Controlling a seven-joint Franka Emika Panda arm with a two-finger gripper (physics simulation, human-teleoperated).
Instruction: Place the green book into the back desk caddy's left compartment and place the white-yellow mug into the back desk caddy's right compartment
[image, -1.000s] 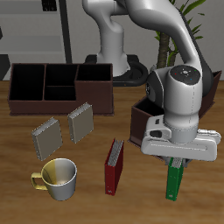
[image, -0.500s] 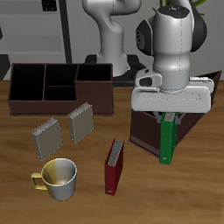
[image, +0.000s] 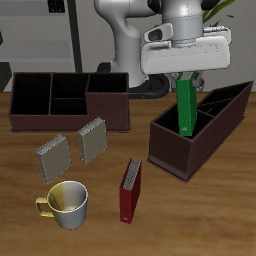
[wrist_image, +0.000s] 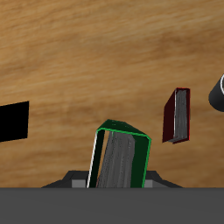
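— Green book (image: 185, 107): where does it sit against the fingers?
— Clamped upright between them, hanging below the gripper (image: 187, 80).
— And relative to the sloping-rim caddy (image: 198, 128)?
— Raised in front of it. The back desk caddy (image: 68, 100) stands well apart from that caddy.

Green book aloft, mug and caddy on the bench

The green book (image: 185, 108) hangs upright in the upper right of the exterior view, clear of the bench, its pale page edges showing in the wrist view (wrist_image: 121, 162). The white-yellow mug (image: 67, 203) stands upright at lower left, handle outward. The back desk caddy (image: 68, 101), dark brown with a stepped rim, lies at upper left, its left compartment (image: 30, 95) and right compartment (image: 107, 98) holding nothing.
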